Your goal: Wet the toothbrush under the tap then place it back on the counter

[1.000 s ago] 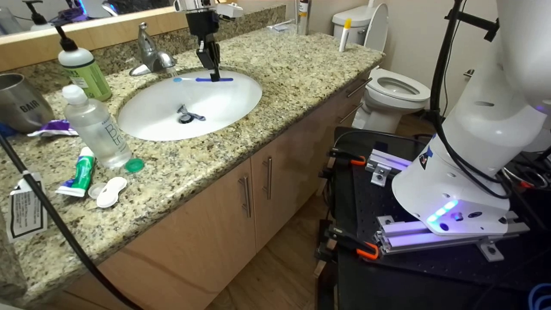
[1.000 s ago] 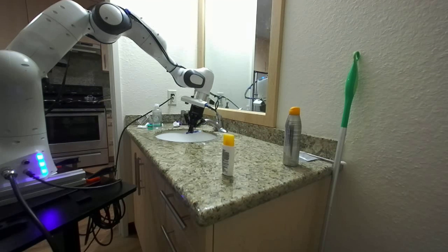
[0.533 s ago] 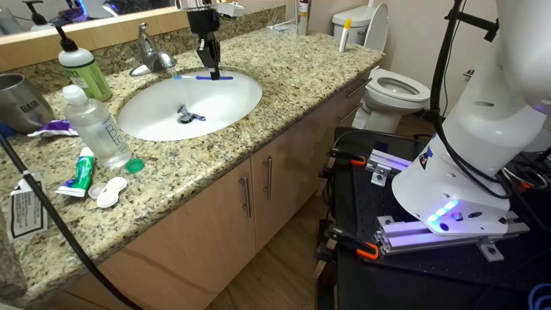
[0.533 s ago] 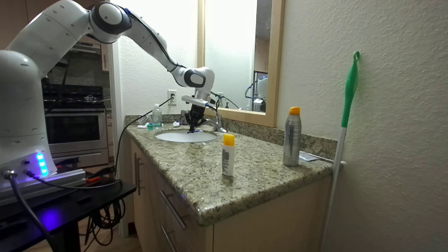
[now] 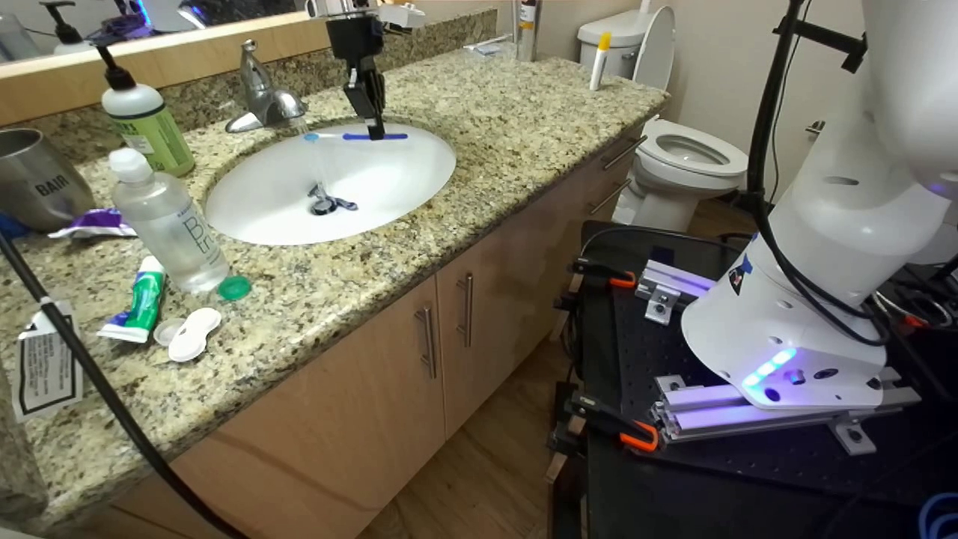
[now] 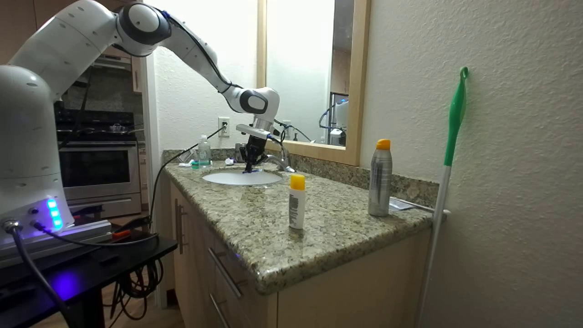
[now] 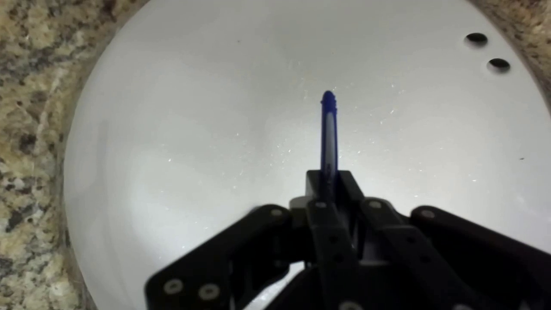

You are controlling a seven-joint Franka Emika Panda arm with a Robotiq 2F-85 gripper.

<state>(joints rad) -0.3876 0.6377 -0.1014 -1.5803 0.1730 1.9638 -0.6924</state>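
Your white Panda arm [image 6: 86, 34] is arched way up and over, elbow [image 6: 144, 18] high, forearm [image 6: 184, 50] sloping down to the wrist [image 6: 268, 102]. The base lights [image 5: 771, 367] glow blue, btw. You've got the black tool [image 5: 376, 130] hanging nose-down with a slight lean, its fingers [image 7: 351, 187] squeezed in close, just short of meeting.

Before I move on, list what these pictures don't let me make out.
Toothbrush head: out of sight in the wrist view, on the side that the fingers block.
Its bristles: too small in an exterior view to tell which way they face.
Drain: hidden in an exterior view by the counter.
BAIR metal tumbler: cut off by an exterior view's left edge.
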